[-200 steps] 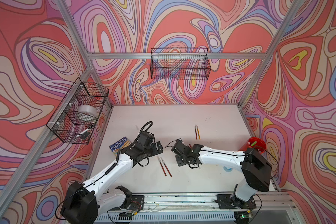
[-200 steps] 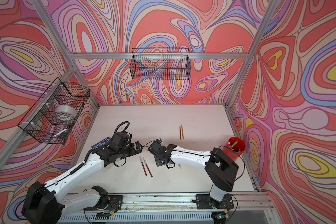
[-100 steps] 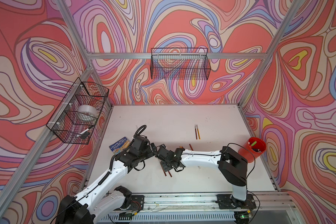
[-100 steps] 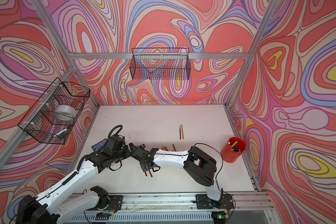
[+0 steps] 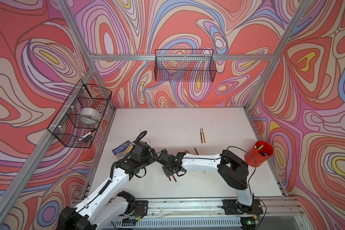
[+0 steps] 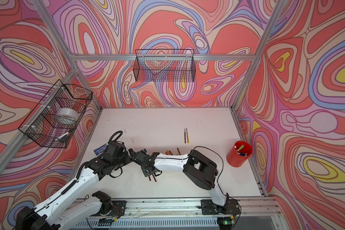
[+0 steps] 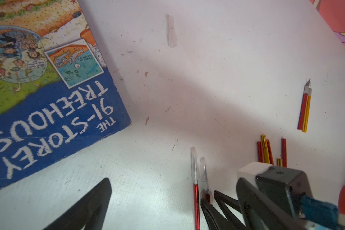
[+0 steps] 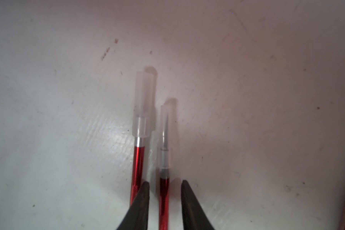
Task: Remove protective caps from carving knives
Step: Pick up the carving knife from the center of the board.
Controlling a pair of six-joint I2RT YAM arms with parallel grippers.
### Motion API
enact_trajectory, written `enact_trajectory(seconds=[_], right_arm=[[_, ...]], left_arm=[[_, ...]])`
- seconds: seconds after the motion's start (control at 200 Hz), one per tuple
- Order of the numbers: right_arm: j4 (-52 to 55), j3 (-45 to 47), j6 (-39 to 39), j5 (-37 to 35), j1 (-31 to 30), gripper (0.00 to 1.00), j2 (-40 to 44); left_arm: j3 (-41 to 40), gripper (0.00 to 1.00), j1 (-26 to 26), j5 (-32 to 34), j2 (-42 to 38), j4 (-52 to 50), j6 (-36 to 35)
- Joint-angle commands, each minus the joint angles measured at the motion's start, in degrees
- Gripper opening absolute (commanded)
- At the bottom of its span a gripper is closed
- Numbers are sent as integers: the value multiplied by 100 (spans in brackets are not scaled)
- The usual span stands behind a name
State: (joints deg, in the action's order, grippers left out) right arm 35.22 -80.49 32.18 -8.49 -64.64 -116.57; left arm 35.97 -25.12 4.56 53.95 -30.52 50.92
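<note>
Right hand [image 8: 164, 189] low over the worktop [image 5: 187, 119], jaws part open, straddling the red handle of one capped knife [image 8: 164, 199]. A gap shows on both sides of the handle, so no grip. Its cap [image 8: 167, 131] is on, with the grey blade visible through it. Second capped knife [image 8: 138, 169] lies just beside it and parallel, outside the jaws. One fingertip [image 8: 142, 199] is in front of its handle, contact unclear. Second cap [image 8: 143, 103] is on too. Both knives lie flat, right of the book [image 5: 123, 151] and nearer the front rail [image 5: 187, 203] than it. Left hand [image 5: 154, 156] hangs near the book, on its right, jaws spread wide and holding nothing. Loose cap [image 7: 171, 31] lies on the worktop beyond the book, toward the back wall. Knife bunch [image 7: 267, 151] is further right of the book, partly under the right arm [image 5: 203, 163]. Bare-bladed pair [image 7: 305, 107], red and yellow, close together, lies right of the book again and farther back. Red cup [image 5: 258, 157] is well apart from the book, far right.
</note>
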Motion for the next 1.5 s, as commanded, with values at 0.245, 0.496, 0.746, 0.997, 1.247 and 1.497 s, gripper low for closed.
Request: enact_trajectory(seconds=[0.245,0.496,0.746,0.997,1.247,1.497], right_arm=[[257,-151,-84,-191,-31,27,-321],[287,-92,-114,-240,-21,23,-325],[275,22,-116,-313,5,20,-278],[161,164,-140,-196,114,14,-259],[99,251,-224,-116,327,6,-119],[-58,287,-384,246,781,1,195]], left_arm=[[-37,100,68,-24,-210,-75,70],[-71,100,104,36,-313,-95,68],[-72,100,131,-25,-276,-42,76],[-72,100,139,-116,-155,29,76],[-2,100,146,-167,-29,116,37],[186,100,193,-380,123,285,-172]])
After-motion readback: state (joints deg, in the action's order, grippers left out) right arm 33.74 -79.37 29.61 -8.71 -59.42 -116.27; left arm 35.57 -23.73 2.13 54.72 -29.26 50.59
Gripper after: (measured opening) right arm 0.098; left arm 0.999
